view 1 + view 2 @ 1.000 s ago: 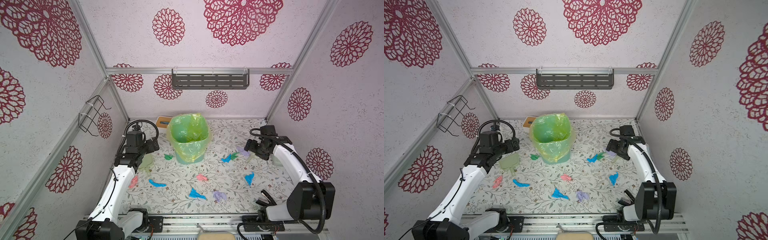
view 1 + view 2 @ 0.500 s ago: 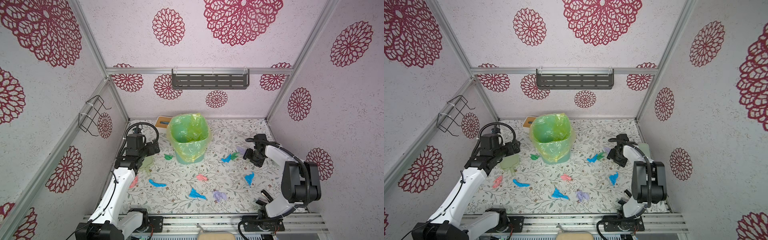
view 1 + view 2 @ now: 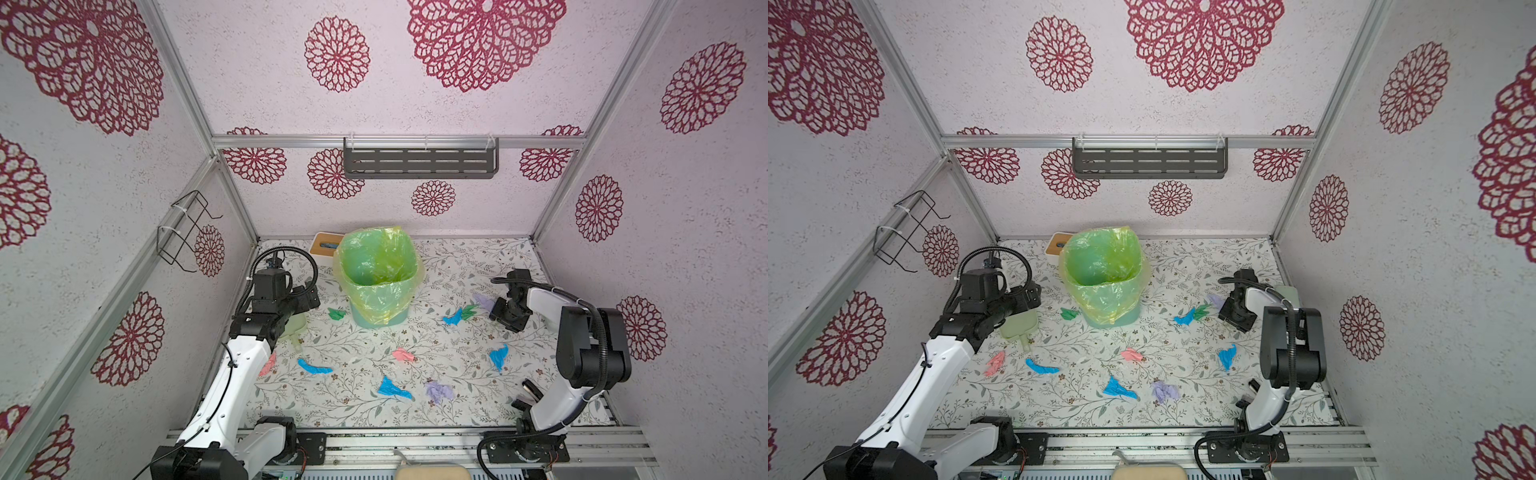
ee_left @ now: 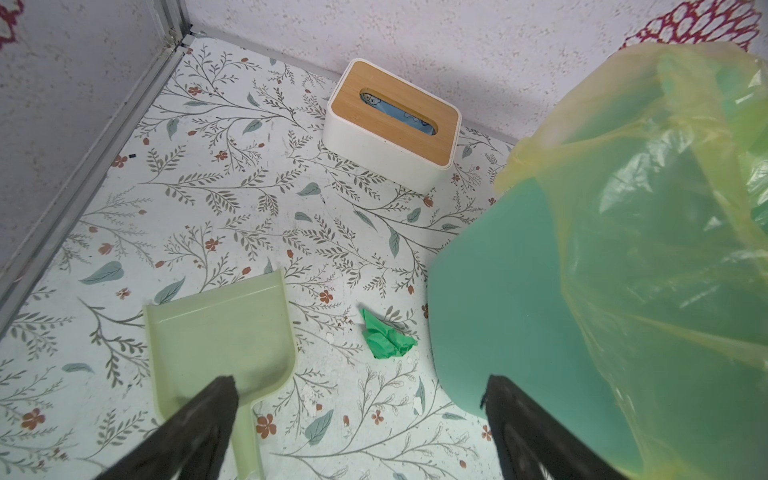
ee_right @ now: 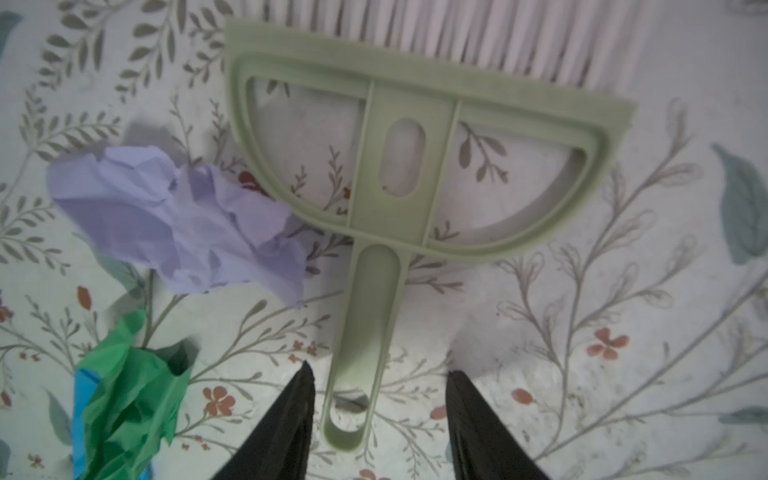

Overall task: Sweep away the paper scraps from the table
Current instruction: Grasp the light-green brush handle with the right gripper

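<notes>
Right gripper (image 5: 379, 372): jaws partly apart, one finger on either side of the brush (image 5: 399, 137) handle, a gap showing on both sides, nothing clamped. Brush: pale green frame, pale bristles, lying flat on the table (image 5: 582, 291). A lilac scrap (image 5: 178, 216) sits right against its frame, with a green scrap (image 5: 133, 390) lying over a blue one close by. Left gripper (image 4: 359, 395): jaws spread wide, empty, above the pale green dustpan (image 4: 216, 332). Dustpan: flat on the table, near a second green scrap (image 4: 386, 336) and the bin (image 4: 498, 311) with its yellow-green liner (image 4: 665, 208). Tissue box (image 4: 392, 124): against the back wall. Paper scraps (image 3: 390, 388): blue, pink and lilac pieces strewn across the table's front half in both top views.
</notes>
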